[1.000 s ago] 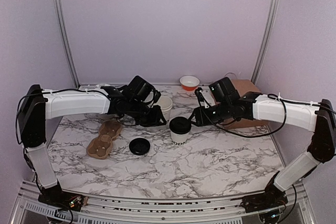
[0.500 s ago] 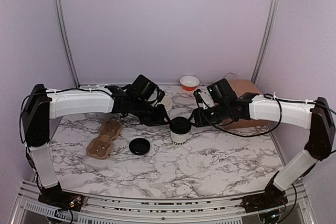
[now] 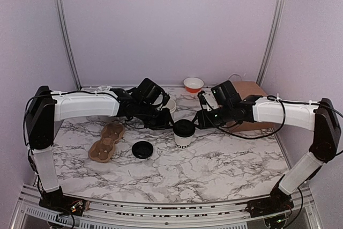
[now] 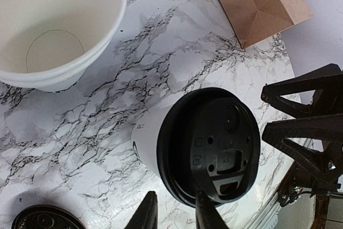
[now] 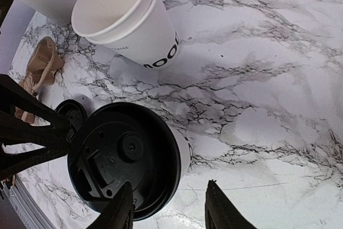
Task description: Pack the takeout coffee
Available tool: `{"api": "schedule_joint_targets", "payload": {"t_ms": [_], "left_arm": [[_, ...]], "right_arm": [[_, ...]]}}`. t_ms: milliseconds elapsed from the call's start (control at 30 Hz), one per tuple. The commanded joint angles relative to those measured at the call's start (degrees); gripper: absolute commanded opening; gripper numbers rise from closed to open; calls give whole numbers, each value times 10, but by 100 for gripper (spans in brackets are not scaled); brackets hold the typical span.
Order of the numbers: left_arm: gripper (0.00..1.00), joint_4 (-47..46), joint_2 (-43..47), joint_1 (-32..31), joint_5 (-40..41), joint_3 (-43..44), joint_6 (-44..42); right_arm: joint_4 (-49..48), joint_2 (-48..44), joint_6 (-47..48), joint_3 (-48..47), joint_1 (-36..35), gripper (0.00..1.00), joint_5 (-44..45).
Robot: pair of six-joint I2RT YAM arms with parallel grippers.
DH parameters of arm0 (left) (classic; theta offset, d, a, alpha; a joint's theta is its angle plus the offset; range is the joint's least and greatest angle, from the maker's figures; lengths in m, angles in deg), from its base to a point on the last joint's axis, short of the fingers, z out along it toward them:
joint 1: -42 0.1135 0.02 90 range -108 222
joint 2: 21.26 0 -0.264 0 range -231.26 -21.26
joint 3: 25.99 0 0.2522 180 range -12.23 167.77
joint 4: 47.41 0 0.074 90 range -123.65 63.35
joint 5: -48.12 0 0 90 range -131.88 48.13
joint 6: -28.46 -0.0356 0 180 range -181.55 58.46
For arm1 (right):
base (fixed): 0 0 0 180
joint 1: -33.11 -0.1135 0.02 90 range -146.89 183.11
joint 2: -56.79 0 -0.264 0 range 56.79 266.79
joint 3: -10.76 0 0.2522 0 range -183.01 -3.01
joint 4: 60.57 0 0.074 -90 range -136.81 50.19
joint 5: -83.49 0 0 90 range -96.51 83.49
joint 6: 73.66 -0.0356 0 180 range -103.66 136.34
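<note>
The takeout coffee [image 3: 184, 133] is a white paper cup with a black lid, upright mid-table. In the left wrist view its lid [image 4: 209, 146] fills the centre. My left gripper [image 4: 174, 214] hangs at the cup's left side, jaws a little apart with marble and the lid's edge between them. One of its fingertips [image 4: 206, 210] overlaps the lid's rim. My right gripper [image 5: 169, 210] is at the cup's right side and stands open. One of its fingertips [image 5: 120, 207] sits over the lid [image 5: 120, 159]. From above, the left gripper [image 3: 165, 124] and the right gripper [image 3: 199, 119] flank the cup.
A loose black lid [image 3: 142, 149] lies left of the cup, and a brown cup carrier [image 3: 107, 142] lies further left. Lidless white cups [image 3: 169, 105] stand behind. An orange bowl [image 3: 193, 84] and a brown paper bag [image 3: 250, 90] are at the back right.
My left gripper has moved right, up to the cup's lid. The right gripper has barely moved. The cup has stayed in place.
</note>
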Motion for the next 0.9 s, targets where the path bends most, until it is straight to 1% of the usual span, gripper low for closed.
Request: {"api": "schedule_joint_targets", "payload": {"t_ms": [0,500,667,767,867], "left_arm": [[26,-1,-13,-4,13,17,-2],[25,8,-38,-9,23,22,-5],[25,29,-42,-15,46,16,-15],[25,41,-46,-23,63,1,-20],[25,41,-49,-30,70,-34,-14]], "right_arm": [[-22,10,-2,-7,5,43,-3],[-30,22,1,19,5,42,-9],[-28,20,0,38,4,42,-4],[-34,18,-4,61,4,41,-4],[-46,11,-13,99,4,41,-4]]}}
